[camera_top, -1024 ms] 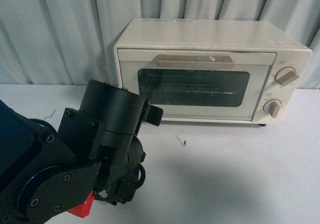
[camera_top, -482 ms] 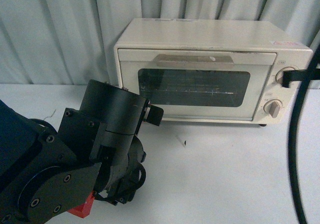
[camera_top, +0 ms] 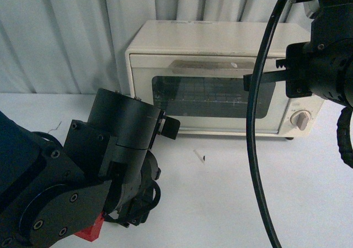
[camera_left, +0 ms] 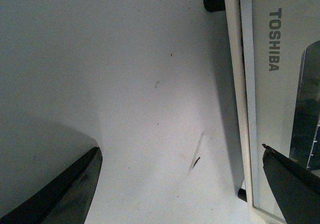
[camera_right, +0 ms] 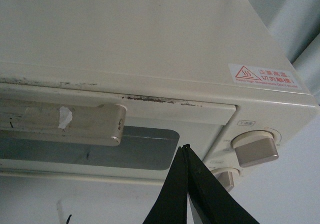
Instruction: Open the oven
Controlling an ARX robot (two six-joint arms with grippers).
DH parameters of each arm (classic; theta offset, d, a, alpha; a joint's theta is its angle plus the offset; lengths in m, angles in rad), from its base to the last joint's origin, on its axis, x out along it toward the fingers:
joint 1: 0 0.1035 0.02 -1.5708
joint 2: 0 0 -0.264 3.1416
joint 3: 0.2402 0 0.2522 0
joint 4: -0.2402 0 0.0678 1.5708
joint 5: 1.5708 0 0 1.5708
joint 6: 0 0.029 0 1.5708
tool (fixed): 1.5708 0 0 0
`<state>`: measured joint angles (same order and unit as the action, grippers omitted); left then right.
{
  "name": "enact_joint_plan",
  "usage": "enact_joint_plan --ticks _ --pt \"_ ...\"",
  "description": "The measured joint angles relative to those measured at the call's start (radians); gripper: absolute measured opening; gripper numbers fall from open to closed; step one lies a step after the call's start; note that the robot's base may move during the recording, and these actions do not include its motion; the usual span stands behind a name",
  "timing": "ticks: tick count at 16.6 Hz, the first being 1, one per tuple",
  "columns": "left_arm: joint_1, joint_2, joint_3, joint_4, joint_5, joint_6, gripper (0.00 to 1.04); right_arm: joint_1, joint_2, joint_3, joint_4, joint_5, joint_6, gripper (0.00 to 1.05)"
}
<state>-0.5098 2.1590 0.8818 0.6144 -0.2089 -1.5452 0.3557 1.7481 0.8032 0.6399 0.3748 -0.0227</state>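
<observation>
The cream-white oven (camera_top: 220, 41) stands at the back of the white table with its glass door closed. Its beige bar handle (camera_top: 212, 67) runs along the door's top. My right gripper (camera_top: 247, 82) is shut and empty, pointing left in front of the door's right part. In the right wrist view the gripper (camera_right: 186, 149) tapers to a point just below and right of the handle (camera_right: 65, 124), near the two knobs (camera_right: 255, 149). My left gripper (camera_left: 182, 184) is open over the table by the oven's lower left corner (camera_left: 245, 109), holding nothing.
The bulky left arm (camera_top: 83, 170) fills the lower left of the front view. A black cable (camera_top: 255, 148) hangs from the right arm across the oven. A small dark speck (camera_top: 202, 157) lies on the table (camera_top: 248, 193). A grey curtain (camera_top: 55, 38) hangs behind.
The right arm has come into the front view from the right and moved left, now covering the oven's upper knob. The left arm has not moved.
</observation>
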Motion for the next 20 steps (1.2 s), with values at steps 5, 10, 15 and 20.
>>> enact_joint_plan --ticks 5,10,15,20 --pt "0.000 0.000 0.000 0.000 0.000 0.000 0.98 0.030 0.058 0.076 -0.004 -0.029 0.000 0.02" --pt "0.000 0.000 0.000 0.000 0.000 0.000 0.98 0.051 0.122 0.148 -0.016 -0.046 -0.001 0.02" --pt "0.000 0.000 0.000 0.000 0.000 0.000 0.98 0.057 0.151 0.181 -0.019 -0.058 -0.001 0.02" --pt "0.000 0.000 0.000 0.000 0.000 0.000 0.98 0.058 0.190 0.221 -0.026 -0.069 0.000 0.02"
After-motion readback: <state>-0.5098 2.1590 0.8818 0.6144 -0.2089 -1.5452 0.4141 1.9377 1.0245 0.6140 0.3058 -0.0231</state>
